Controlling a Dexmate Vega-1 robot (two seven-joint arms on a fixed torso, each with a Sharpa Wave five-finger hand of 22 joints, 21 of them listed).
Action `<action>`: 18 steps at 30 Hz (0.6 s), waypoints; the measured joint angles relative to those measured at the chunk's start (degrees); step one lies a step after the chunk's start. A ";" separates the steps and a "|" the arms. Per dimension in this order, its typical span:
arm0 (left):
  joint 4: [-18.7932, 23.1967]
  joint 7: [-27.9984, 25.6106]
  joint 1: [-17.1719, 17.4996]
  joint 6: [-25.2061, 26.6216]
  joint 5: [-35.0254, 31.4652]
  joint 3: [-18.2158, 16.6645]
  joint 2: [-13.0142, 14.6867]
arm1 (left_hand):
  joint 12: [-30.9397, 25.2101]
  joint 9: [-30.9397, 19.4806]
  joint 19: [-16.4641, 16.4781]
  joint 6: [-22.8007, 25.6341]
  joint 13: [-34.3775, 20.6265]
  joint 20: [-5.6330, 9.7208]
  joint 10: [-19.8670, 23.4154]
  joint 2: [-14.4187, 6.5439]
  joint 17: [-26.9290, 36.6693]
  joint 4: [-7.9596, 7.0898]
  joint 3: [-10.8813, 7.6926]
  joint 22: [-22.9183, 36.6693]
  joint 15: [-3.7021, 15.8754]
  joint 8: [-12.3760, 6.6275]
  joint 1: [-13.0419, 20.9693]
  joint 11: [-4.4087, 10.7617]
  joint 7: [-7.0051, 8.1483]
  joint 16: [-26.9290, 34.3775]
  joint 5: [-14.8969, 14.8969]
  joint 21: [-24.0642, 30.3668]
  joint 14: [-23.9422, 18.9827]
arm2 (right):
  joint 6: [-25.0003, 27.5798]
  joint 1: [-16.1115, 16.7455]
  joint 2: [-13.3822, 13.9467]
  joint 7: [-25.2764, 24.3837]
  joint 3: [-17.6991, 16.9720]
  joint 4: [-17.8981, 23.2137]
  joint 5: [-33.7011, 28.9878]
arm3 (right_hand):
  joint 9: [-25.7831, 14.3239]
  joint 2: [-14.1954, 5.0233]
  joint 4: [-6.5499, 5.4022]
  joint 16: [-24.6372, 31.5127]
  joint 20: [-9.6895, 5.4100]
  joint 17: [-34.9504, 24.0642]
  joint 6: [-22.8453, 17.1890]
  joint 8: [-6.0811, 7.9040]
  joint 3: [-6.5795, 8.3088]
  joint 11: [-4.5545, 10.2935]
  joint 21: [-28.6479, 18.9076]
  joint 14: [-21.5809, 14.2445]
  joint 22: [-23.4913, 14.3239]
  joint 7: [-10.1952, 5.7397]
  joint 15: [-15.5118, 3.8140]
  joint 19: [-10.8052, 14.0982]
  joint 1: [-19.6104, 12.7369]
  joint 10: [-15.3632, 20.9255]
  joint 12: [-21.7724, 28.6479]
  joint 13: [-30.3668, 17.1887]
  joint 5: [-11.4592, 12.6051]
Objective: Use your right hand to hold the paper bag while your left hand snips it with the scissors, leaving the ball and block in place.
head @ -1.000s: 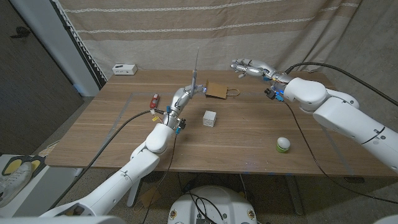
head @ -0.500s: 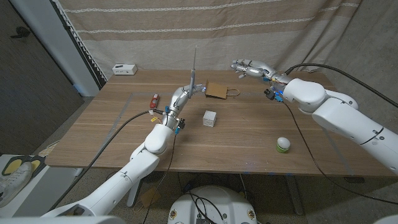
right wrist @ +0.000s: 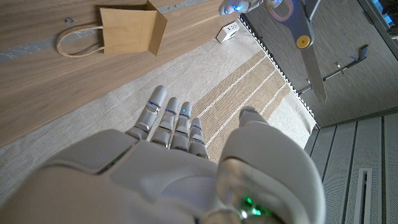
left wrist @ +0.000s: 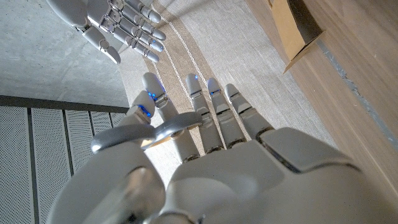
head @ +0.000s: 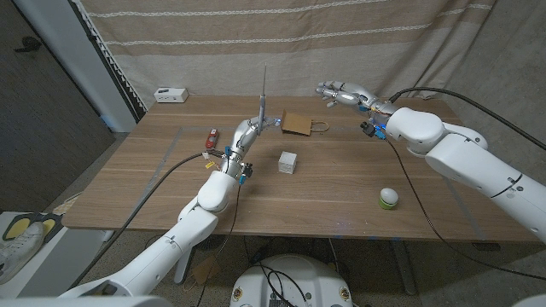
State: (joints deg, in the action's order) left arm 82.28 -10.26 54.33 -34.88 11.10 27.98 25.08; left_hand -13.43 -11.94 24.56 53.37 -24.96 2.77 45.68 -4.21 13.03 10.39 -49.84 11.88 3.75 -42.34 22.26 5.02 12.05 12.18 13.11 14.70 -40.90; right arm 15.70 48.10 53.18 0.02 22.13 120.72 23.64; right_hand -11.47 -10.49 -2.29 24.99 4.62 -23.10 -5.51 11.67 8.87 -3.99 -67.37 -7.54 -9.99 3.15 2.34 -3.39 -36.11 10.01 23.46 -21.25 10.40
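Note:
The brown paper bag (head: 298, 124) lies flat on the far middle of the table, its handle toward my right side; it also shows as the bag (right wrist: 130, 28) and the bag (left wrist: 296, 27). My left hand (head: 249, 130) grips the scissors (head: 263, 95) just left of the bag, blades pointing straight up. The scissors (right wrist: 304, 36) hang in the air in the right wrist view. My right hand (head: 341, 92) hovers open beyond the bag's right end, fingers stretched out, touching nothing. The white block (head: 288, 162) sits mid-table. The ball (head: 389, 198) rests at the front right.
A small red object (head: 212, 136) lies left of my left hand. A white box (head: 171, 94) stands at the table's far left corner. A curtain hangs close behind the table's far edge.
The scissors' tip has leaned slightly to the left with my left hand. The right hand, bag, block and ball have stayed put.

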 measured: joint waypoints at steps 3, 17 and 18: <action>-0.33 0.08 -0.07 -0.10 0.18 -0.05 -0.25 | -0.46 -0.39 0.00 -0.18 -0.15 0.00 0.34 0.00 0.79 -0.23 0.24 0.00 0.69 -0.81 0.00 -0.35 -0.18 0.19 0.00 0.16 -3.00 | 0.62 -0.13 -0.01 -0.06 0.10 0.05 0.00 | 0.00 0.00 0.00 0.00 0.00 0.07 0.00 0.00 0.00 0.00 0.00 0.00 0.00 0.00 0.00 0.00 0.00 0.00 0.00 0.00 0.00; -3.21 -0.06 -1.01 -2.31 0.56 -0.05 -2.21 | -15.38 0.49 -0.01 4.82 -10.31 0.00 4.48 1.48 10.79 -1.85 2.10 -0.01 3.90 6.33 5.79 -4.02 -0.43 0.46 0.33 0.16 -13.74 | 2.89 -1.05 0.12 -0.22 0.48 0.20 0.46 | 0.00 0.22 -0.20 -0.21 0.00 0.53 0.21 0.00 0.20 -0.21 0.43 0.00 0.00 0.21 0.00 0.00 0.22 -0.21 0.00 0.26 0.00; -3.26 -0.06 -1.02 -2.32 0.72 -0.05 -2.25 | -16.26 0.46 -0.01 5.13 -11.00 0.00 4.55 1.54 11.41 -1.71 2.42 -0.01 3.94 6.38 6.06 -4.08 -0.74 0.65 0.17 0.16 -13.80 | 3.08 -1.18 0.13 -0.21 0.56 0.09 0.51 | 0.00 0.22 -0.10 -0.21 0.00 0.53 0.21 0.00 0.30 -0.21 0.43 0.00 0.00 0.21 0.00 0.00 0.21 -0.21 0.00 0.26 0.00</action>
State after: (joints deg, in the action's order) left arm 79.02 -10.31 53.31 -37.20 11.82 27.93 22.84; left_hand -29.69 -11.47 24.55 58.50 -35.96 2.77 50.23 -2.67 24.44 8.68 -47.42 11.87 7.69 -35.95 28.33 0.94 11.31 12.83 13.28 14.86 -54.70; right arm 18.78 46.92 53.31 -0.19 22.69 120.81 24.15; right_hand -11.47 -10.26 -2.40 24.78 4.62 -22.57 -5.30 11.67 9.17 -4.21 -66.94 -7.54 -9.99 3.37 2.34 -3.39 -35.90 9.81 23.46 -20.99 10.40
